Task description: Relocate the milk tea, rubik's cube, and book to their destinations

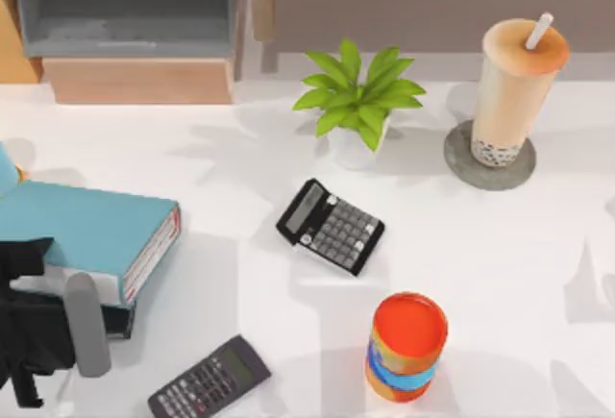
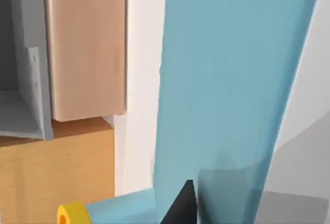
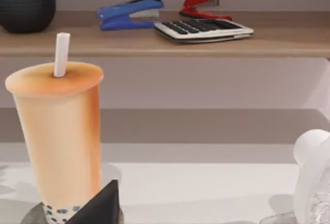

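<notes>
One item already looking settled: milk tea (image 1: 512, 91) standing upright on the grey coaster (image 1: 489, 157), far right of the worktop (image 1: 480, 245). Now handling the book (image 1: 91, 235) at the left edge, lying atop something dark (possibly the black book, cannot tell). Left claw (image 1: 38, 331) hovering over its near end, finger state impossible to tell. Next, probably judging whether the book is seated squarely, then seeking the cube.

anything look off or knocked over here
Nothing spilled or toppled. The milk tea stands upright on the grey coaster. The teal book lies flat at the table's left, by the left gripper.
</notes>
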Available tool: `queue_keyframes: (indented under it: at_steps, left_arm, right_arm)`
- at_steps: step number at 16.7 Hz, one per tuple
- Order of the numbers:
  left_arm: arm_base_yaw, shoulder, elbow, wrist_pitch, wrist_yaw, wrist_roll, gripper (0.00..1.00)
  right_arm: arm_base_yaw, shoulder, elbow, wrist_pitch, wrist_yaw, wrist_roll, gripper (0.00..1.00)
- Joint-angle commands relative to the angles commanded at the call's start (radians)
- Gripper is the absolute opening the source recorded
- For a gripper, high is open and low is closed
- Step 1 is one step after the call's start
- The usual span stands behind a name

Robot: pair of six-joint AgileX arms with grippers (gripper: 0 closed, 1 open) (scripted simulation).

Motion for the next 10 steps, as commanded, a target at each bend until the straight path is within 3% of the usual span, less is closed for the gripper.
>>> queue_keyframes:
  at_steps: [3, 10]
  left_arm:
    - [0.074, -0.048, -0.069, 0.006, -0.004, 0.080, 0.00]
    - [0.075, -0.042, -0.059, 0.024, -0.006, 0.090, 0.00]
  right_arm:
    - [0.000, 0.000, 0.000, 0.000, 0.000, 0.000, 1.00]
    - [0.000, 0.000, 0.000, 0.000, 0.000, 0.000, 1.00]
